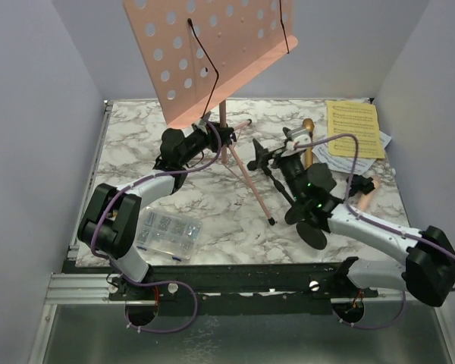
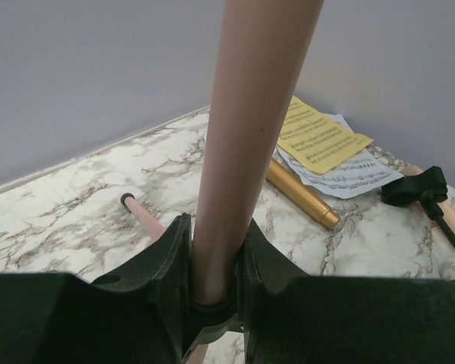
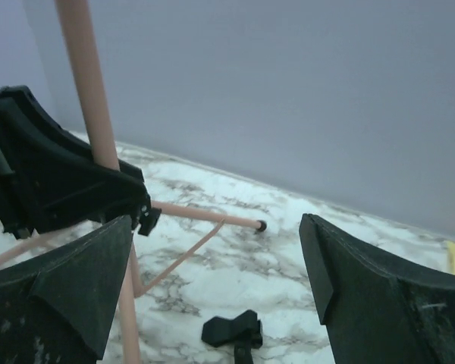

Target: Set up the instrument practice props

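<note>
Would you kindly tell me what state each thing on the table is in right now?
music rack: upright, pole clamped
left hand: shut on the rack's pole
right hand: open, empty
gold microphone: lying down
sheet-music pages: lying flat, yellow on white
mic holder: lying on its side
compartment box: flat, lid seemingly shut

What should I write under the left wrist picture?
The left gripper clamps the pink music stand's pole, with yellow sheet music and a gold microphone on the marble table.
</note>
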{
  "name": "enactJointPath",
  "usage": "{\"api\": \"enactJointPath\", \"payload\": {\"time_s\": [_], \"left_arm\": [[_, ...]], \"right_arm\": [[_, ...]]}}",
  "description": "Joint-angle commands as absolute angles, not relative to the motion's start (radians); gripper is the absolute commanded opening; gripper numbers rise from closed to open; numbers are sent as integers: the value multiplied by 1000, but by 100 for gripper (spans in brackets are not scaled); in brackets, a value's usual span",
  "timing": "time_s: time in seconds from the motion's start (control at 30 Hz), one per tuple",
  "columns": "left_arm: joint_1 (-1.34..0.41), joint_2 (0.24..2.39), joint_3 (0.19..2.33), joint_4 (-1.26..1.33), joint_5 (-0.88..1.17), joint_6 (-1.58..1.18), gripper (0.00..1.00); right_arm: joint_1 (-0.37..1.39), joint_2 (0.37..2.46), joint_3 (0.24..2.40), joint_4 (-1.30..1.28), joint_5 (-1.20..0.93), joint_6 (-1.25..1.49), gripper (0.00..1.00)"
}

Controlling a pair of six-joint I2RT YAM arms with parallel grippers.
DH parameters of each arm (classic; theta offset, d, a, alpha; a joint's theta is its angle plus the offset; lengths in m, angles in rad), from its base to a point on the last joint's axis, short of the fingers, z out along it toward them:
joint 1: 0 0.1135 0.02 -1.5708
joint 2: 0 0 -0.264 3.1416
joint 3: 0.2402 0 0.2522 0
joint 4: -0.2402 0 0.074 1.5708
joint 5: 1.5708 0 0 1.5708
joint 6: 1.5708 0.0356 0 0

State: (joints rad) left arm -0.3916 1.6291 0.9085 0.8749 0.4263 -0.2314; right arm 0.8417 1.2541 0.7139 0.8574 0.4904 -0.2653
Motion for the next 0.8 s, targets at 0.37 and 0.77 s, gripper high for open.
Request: {"api": "enactJointPath", "payload": {"time_s": [0.37, 0.77], "left_arm": [[-356, 1667, 954, 873, 742, -382, 0], [-350, 1681, 982, 873, 739, -440, 0]], "right_arm": [[483, 1619, 980, 291, -874, 133, 84], [651, 1662, 793, 719, -235, 285, 32]]}}
